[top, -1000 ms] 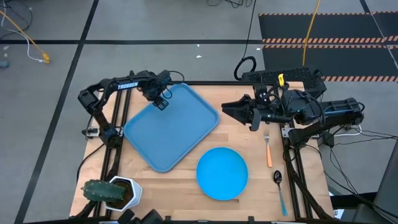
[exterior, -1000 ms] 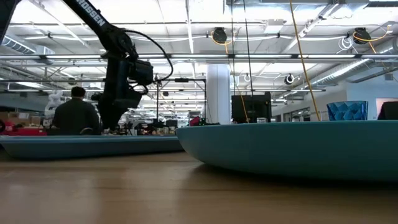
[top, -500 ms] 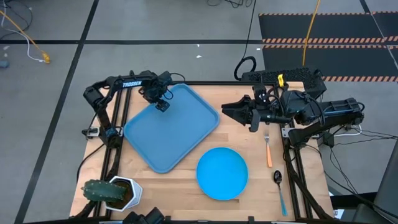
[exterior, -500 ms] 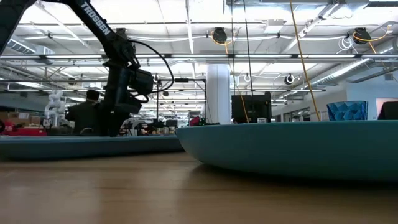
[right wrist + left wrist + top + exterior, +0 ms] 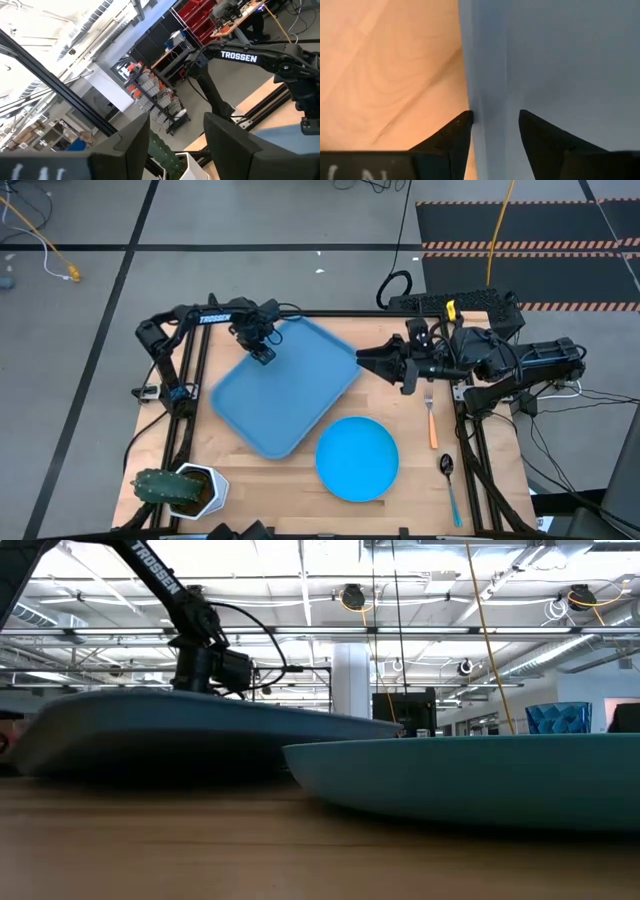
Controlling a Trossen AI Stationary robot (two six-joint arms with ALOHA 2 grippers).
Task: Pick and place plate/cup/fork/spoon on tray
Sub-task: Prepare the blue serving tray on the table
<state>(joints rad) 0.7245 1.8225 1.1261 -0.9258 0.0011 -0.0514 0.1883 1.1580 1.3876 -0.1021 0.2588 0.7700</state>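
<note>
The blue tray [image 5: 290, 385] lies at the table's far left, and the low view shows the tray [image 5: 200, 735] tipped with one side raised off the wood. My left gripper [image 5: 262, 352] points down at its far-left rim, part open astride it. The round blue plate [image 5: 357, 458] rests flat near the middle front. Along the right edge lie the fork [image 5: 431, 420] and the spoon [image 5: 450, 480]. The cup [image 5: 557, 718] shows only in the low view, behind the plate. My right gripper [image 5: 365, 358] hovers open, high above the table, with nothing in it. My left gripper [image 5: 495, 120] has the tray's raised far-left rim [image 5: 487, 100] between its two fingers, one finger [image 5: 456, 131] outside over the wood, the other [image 5: 540, 137] inside over the tray's floor. The fingers come from above, pointing down, across the rim. The tray sits tilted, not yet gripped.
A potted cactus [image 5: 180, 488] stands at the near left corner. Bare wood [image 5: 400, 395] lies between tray, plate and cutlery. The right arm's body [image 5: 500, 355] hangs over the far right of the table.
My left gripper has sunk onto the tray's far-left rim. The tray, flat on the wood half a second ago, has slid a little toward the table's right edge and tipped, so it now stands much taller in the low view.
</note>
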